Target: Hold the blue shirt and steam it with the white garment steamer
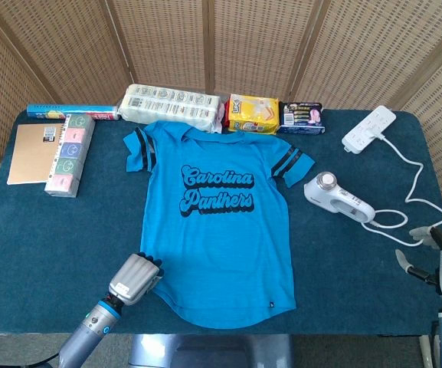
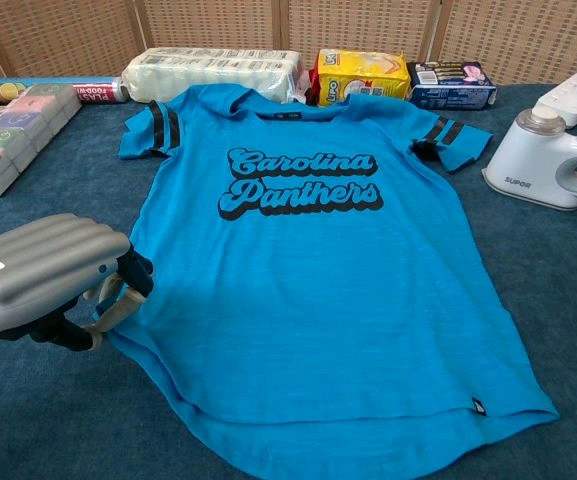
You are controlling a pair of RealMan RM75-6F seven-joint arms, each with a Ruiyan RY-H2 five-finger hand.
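Observation:
The blue shirt (image 1: 221, 222) with "Carolina Panthers" lettering lies flat on the dark blue table, also seen in the chest view (image 2: 308, 280). My left hand (image 1: 134, 279) sits at its lower left hem, and in the chest view this left hand (image 2: 43, 285) curls its fingers onto the hem edge, which is bunched inward there. The white garment steamer (image 1: 339, 198) lies on the table to the right of the shirt, untouched, and shows again in the chest view (image 2: 548, 165). My right hand (image 1: 433, 257) hovers at the table's right front corner, fingers spread and empty.
The steamer's white cord (image 1: 416, 184) loops to a power strip (image 1: 368, 129) at the back right. Along the back stand a tissue pack (image 1: 173, 106), a yellow pack (image 1: 251, 113) and a dark packet (image 1: 301, 117). Boxes (image 1: 70, 153) and a brown notebook (image 1: 35, 152) lie left.

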